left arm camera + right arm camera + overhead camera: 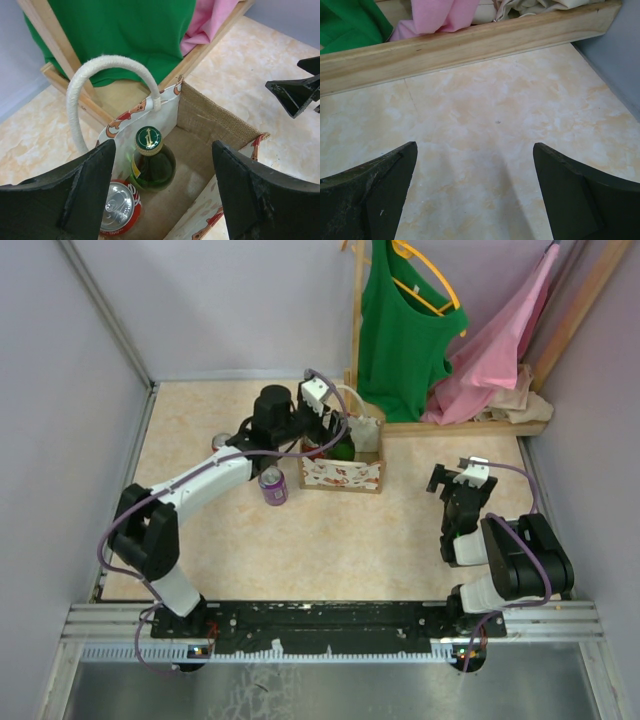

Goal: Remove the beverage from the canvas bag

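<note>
The canvas bag [343, 473] stands open at the back middle of the table, cream with a red print; in the left wrist view its burlap inner wall [205, 122] and a looped pale handle [100, 67] show. Inside stand a green glass bottle [152, 162] with a green-gold cap and a red can [119, 209]. My left gripper [328, 428] hovers just above the bag's mouth, open and empty, its jaws either side of the bottle [164, 150]. My right gripper [453, 480] is open and empty over bare table [475, 147], right of the bag.
A purple can [272, 485] stands on the table left of the bag, and another can [219, 443] sits behind the left arm. A wooden rack [470, 426] at the back right holds a green top [400, 330] and a pink garment [500, 350]. Walls close in on both sides.
</note>
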Robot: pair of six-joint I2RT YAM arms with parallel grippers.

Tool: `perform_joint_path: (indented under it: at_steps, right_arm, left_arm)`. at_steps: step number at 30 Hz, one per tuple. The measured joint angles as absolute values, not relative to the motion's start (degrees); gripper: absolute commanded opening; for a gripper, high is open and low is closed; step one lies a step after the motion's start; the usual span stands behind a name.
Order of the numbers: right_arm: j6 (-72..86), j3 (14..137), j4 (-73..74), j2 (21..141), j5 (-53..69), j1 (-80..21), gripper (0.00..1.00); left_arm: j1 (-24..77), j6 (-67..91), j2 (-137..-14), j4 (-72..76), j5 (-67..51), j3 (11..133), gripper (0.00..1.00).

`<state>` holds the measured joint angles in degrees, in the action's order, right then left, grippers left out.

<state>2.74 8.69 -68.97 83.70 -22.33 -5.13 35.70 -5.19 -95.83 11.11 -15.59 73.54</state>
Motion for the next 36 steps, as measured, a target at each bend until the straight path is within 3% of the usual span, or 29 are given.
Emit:
perform_joint_path:
  at_steps: [6,19,36]
  right_arm:
    - [2.7,8.7,-69.0,83.7,-22.3,-5.1,0.99]
    - [2.7,8.7,-69.0,83.7,-22.3,-5.1,0.99]
    - [2.7,8.7,-69.0,83.7,-22.3,-5.1,0.99]
  left_arm:
    - [35.6,-5.3,-97.6,13.9,-18.3,74.3,0.74]
    - [32.3,-5.8,-101.5,21.2,-23.4,72.2,0.82]
    - [29.7,-5.8,-105.2,35.4,-34.8,67.2,0.81]
